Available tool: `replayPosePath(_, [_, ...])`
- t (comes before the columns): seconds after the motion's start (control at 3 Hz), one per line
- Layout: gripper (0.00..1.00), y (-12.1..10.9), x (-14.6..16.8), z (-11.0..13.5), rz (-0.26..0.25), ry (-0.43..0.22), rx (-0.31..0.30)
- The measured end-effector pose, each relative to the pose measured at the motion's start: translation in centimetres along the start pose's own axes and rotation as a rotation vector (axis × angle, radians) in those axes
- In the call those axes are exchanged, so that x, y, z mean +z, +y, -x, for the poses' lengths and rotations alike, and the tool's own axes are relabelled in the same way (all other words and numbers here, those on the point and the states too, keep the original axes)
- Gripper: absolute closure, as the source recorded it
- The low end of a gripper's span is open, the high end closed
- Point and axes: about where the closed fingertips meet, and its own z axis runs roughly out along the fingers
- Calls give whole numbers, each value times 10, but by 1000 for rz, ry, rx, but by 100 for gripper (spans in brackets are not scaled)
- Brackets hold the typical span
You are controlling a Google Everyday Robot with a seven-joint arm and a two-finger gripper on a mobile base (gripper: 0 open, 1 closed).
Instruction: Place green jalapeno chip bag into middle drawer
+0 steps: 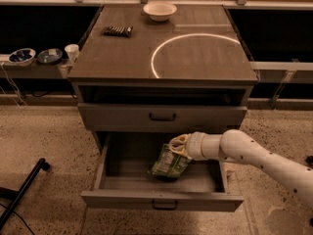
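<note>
The middle drawer (161, 199) is pulled open at the bottom of the cabinet, with its dark handle facing me. My gripper (179, 145) reaches in from the right over the drawer's interior. It is shut on the top edge of the green jalapeno chip bag (168, 163). The bag hangs down inside the drawer, with its lower end at or near the drawer floor. My white arm (259, 155) crosses the drawer's right side.
The upper drawer front (161, 116) is closed just above. On the cabinet top (122, 58) stand a white bowl (160, 11) and a dark ridged snack bar (118, 31). Bowls (22, 56) and a cup (72, 52) sit on a left shelf. A black leg (22, 192) lies on the floor at left.
</note>
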Motion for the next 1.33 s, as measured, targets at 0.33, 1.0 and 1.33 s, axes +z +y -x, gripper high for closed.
replayPosePath(0.33, [100, 0, 13, -2, -32, -15, -24])
replayPosePath(1.0, [59, 0, 14, -2, -34, -15, -23])
replayPosePath(1.33, [34, 0, 14, -2, -33, -15, -23])
